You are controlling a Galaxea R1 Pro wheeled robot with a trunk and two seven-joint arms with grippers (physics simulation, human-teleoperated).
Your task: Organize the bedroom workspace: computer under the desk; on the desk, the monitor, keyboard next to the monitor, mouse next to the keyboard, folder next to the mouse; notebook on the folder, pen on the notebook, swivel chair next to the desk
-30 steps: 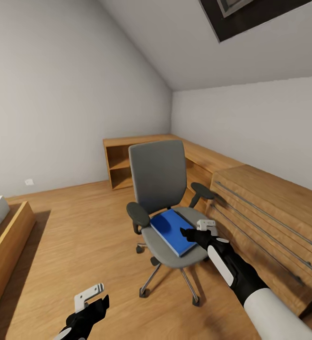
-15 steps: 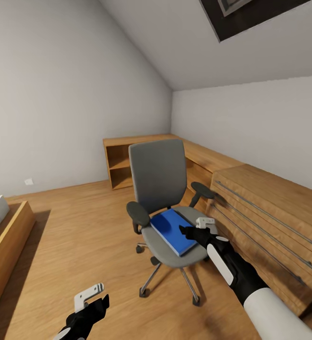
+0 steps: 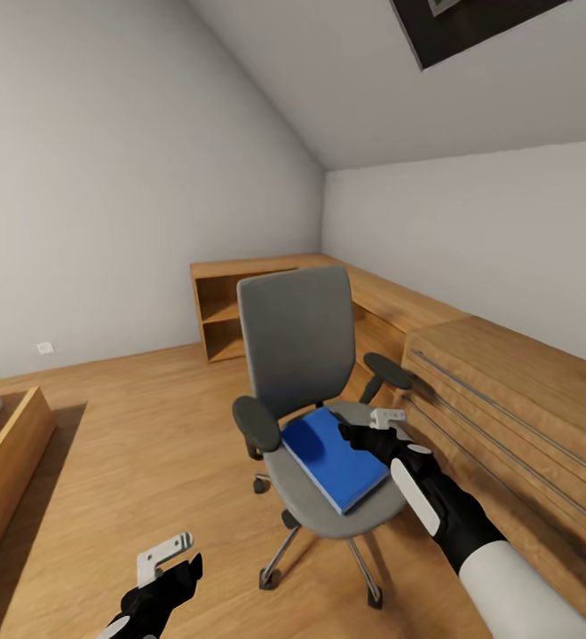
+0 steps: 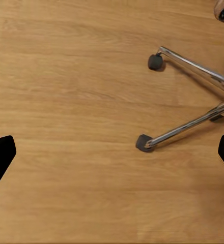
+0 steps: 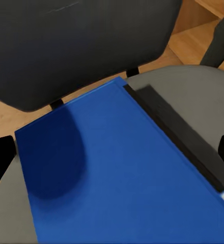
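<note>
Low light-wood cabinets (image 3: 515,390) crowd beside grey swivel chair (image 3: 304,355); my right gripper (image 3: 364,432), fingers apart, over flat blue folder (image 3: 336,457); left gripper (image 3: 164,568) apart too.

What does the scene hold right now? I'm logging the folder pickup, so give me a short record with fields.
room: attic bedroom, wood floor
folder: lies flat on the chair seat
right gripper: open, above the folder's edge, not yet gripping
left gripper: open, low over the floor, beside the chair's base
cabinets: light wood, at the chair's right
step status: folder not yet lifted
</note>
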